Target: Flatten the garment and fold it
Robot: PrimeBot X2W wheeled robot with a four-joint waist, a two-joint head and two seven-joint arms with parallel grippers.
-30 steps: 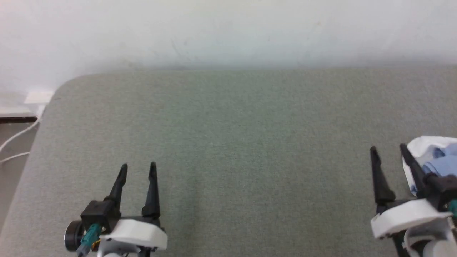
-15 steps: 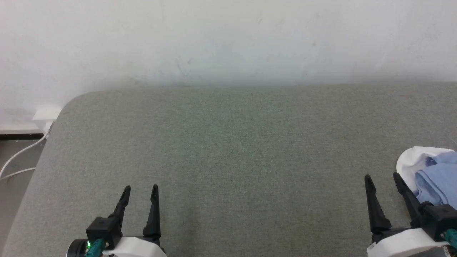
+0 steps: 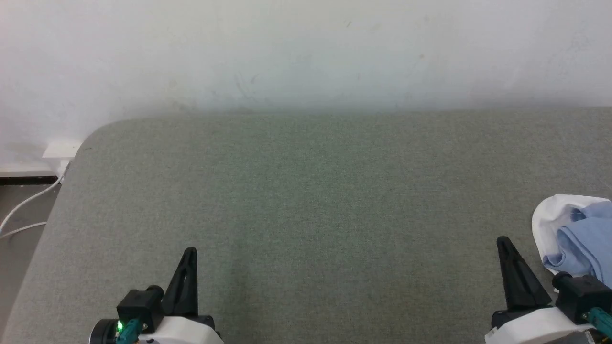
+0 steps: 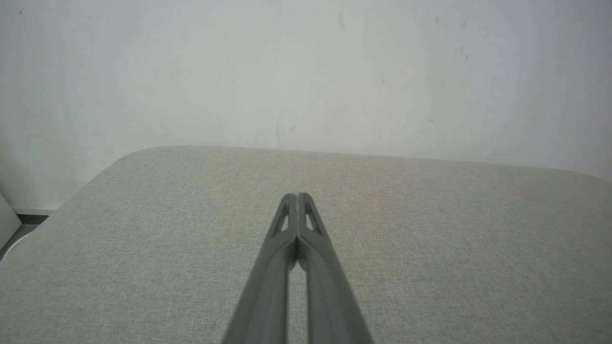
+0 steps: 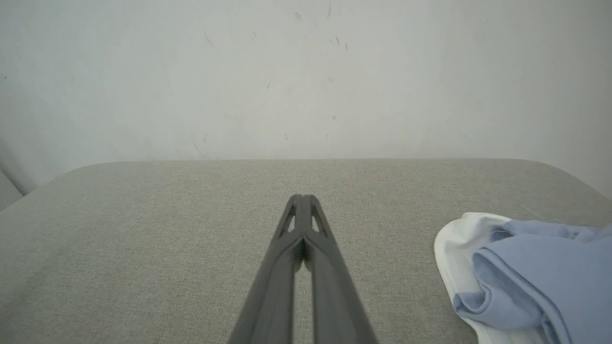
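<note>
The garment [image 3: 581, 239] lies crumpled at the right edge of the head view, light blue cloth over a white lining; the right wrist view has the garment [image 5: 535, 272] at its lower right. My right gripper [image 3: 504, 243] is shut and empty, a short way left of the bundle, and its tips [image 5: 301, 198] meet above bare cloth. At the lower left my left gripper [image 3: 190, 252] is shut on nothing, and in its own view the left gripper [image 4: 297, 197] hovers over the empty surface.
A grey-green fabric table [image 3: 306, 191] spans the scene, its rounded far-left corner [image 3: 95, 131] near a white wall [image 3: 306, 48]. White cables [image 3: 24, 210] and a small white box [image 3: 61, 150] lie beyond the table's left edge.
Both grippers have gone from open to shut. The head camera has tilted, so the wall fills more of its view and the grippers sit lower.
</note>
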